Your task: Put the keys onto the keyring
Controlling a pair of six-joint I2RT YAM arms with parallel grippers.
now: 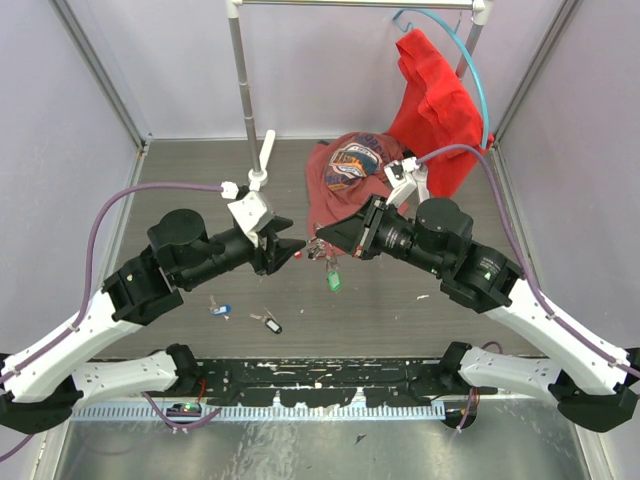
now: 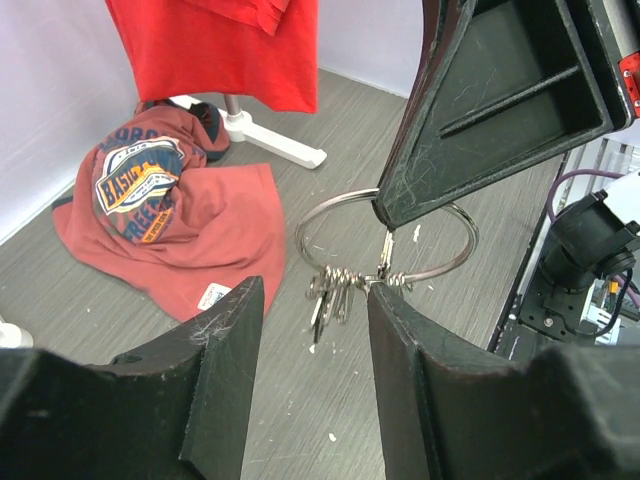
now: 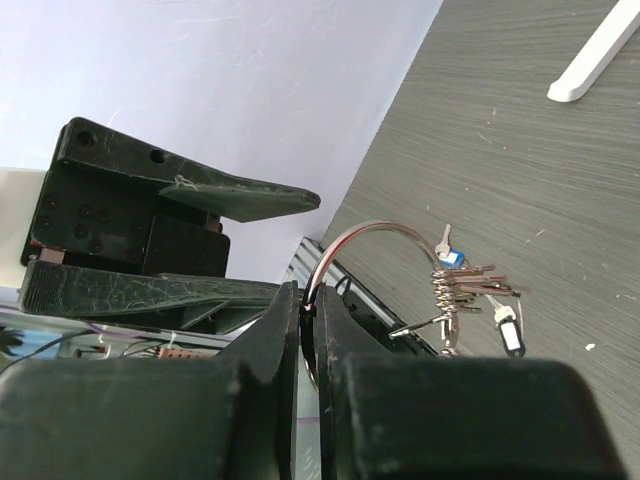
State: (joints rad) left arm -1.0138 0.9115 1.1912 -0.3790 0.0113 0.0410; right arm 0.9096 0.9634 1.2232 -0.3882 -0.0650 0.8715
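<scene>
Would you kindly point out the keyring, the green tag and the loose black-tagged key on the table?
keyring [image 3: 372, 224]: right wrist view, top of the wire arc.
green tag [image 1: 333, 280]: top external view, middle of the tag.
black-tagged key [image 1: 272, 325]: top external view, its black head.

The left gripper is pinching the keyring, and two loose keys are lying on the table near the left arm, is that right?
Not quite. The right gripper is the one pinching the keyring, as the right wrist view shows; the left gripper is open. A blue-tagged key and a dark-tagged key do lie loose on the table near the left arm.
</scene>
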